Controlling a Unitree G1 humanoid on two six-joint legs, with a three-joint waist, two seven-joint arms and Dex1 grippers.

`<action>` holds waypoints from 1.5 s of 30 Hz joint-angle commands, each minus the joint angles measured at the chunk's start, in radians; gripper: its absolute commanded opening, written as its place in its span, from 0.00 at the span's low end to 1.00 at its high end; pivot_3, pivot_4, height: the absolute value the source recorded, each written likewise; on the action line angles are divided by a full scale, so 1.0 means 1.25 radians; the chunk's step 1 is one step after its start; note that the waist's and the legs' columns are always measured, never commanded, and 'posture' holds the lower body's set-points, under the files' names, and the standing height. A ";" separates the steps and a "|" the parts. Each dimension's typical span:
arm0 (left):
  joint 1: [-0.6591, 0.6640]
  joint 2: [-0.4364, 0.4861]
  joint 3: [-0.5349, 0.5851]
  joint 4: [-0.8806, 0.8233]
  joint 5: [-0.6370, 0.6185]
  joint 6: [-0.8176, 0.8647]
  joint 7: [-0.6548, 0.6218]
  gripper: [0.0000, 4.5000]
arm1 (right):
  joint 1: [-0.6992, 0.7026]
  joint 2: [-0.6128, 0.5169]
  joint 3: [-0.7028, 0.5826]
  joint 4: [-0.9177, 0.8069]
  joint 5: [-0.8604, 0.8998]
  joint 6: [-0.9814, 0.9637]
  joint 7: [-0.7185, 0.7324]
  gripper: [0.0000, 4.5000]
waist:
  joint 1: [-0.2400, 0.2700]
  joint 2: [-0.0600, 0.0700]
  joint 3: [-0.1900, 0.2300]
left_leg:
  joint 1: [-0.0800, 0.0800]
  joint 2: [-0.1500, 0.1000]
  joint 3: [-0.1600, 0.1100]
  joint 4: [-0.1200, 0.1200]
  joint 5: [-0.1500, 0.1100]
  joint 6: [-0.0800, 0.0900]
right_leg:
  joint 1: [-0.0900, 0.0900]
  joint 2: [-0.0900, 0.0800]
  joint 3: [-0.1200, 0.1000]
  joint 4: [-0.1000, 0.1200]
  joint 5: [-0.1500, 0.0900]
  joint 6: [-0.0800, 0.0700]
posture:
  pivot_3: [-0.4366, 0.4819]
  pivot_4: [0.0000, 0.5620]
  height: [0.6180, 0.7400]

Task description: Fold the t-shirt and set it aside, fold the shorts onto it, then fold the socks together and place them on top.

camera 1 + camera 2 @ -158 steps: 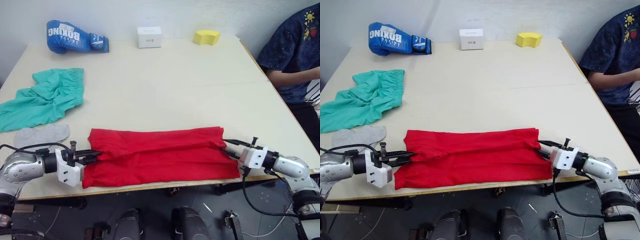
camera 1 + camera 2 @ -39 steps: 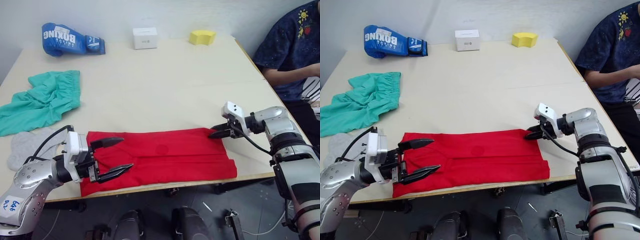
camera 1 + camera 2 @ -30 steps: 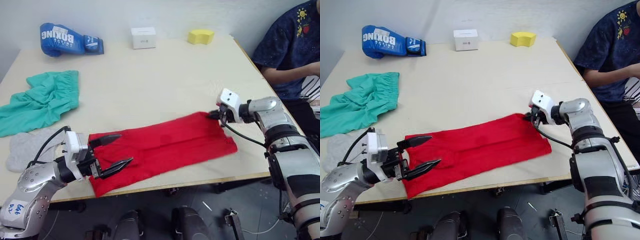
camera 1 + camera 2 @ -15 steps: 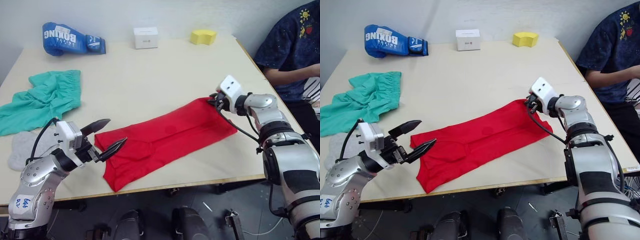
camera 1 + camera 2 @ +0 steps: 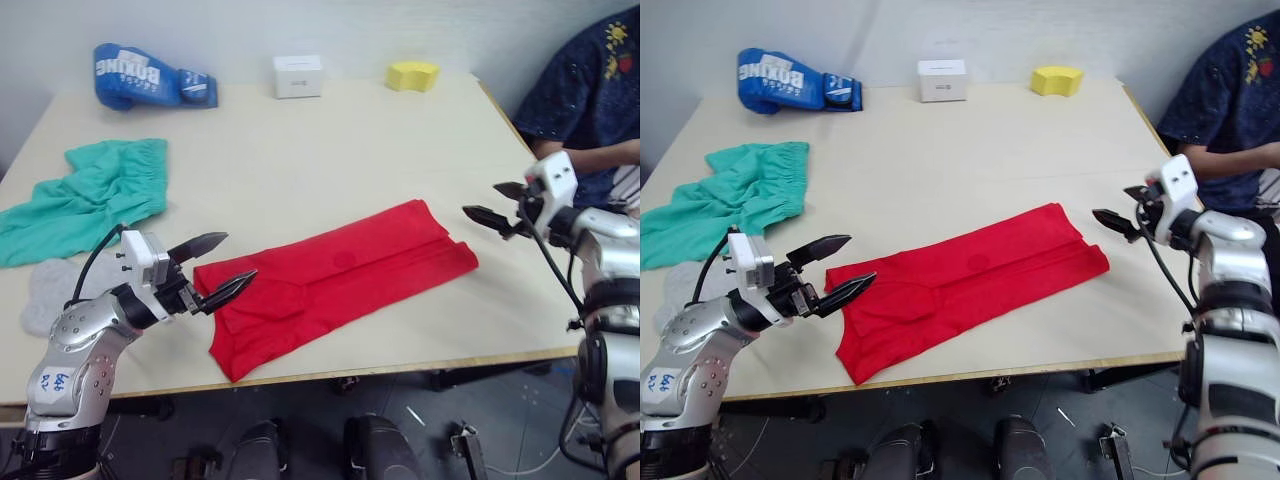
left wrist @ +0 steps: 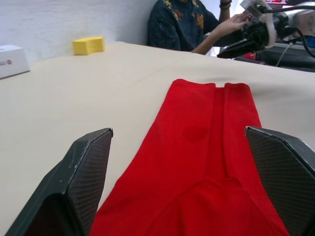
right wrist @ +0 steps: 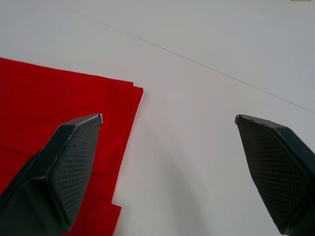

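With both our left tool and right tool spread apart and empty, the t-shirt lies as a slanted strip at lower centre of the counter, so grabbing one layer could unravel its fold.

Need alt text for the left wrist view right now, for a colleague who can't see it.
The left gripper, fingers open, hovers over the near end of the red t-shirt, folded into a long strip on the table. Beyond: the right gripper, a yellow sponge, a seated person.
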 commanded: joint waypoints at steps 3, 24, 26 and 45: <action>-0.049 0.028 -0.028 0.065 0.042 -0.020 -0.042 1.00 | 0.240 -0.005 -0.143 -0.501 0.207 0.418 -0.119 0.99 | 0.037 0.008 0.007 | -0.002 -0.006 -0.011 -0.003 0.010 -0.001 | 0.002 -0.005 -0.008 -0.002 -0.002 0.002 | 0.48 0.27 1.00; -0.674 -0.111 -0.330 0.900 0.374 -0.112 -0.178 1.00 | 0.419 0.381 -0.436 -0.983 0.558 1.146 -0.642 0.99 | 0.055 0.003 0.008 | -0.013 -0.005 0.004 0.003 0.007 0.004 | -0.019 0.000 0.007 0.007 0.001 0.005 | 0.48 0.27 1.00; -0.696 -0.125 -0.329 0.949 0.388 -0.114 -0.176 1.00 | 0.412 0.415 -0.428 -0.972 0.576 1.146 -0.668 0.99 | 0.050 0.001 0.007 | -0.013 -0.005 0.004 0.003 0.007 0.004 | -0.019 0.000 0.008 0.007 0.001 0.005 | 0.48 0.27 1.00; -0.717 -0.156 -0.313 1.019 0.431 0.023 -0.229 0.65 | 0.353 0.530 -0.260 -0.846 0.447 0.936 -0.737 0.28 | 0.028 -0.013 0.000 | -0.008 -0.002 0.010 0.002 0.003 0.009 | -0.020 0.000 0.022 0.010 0.001 0.005 | 0.48 0.27 1.00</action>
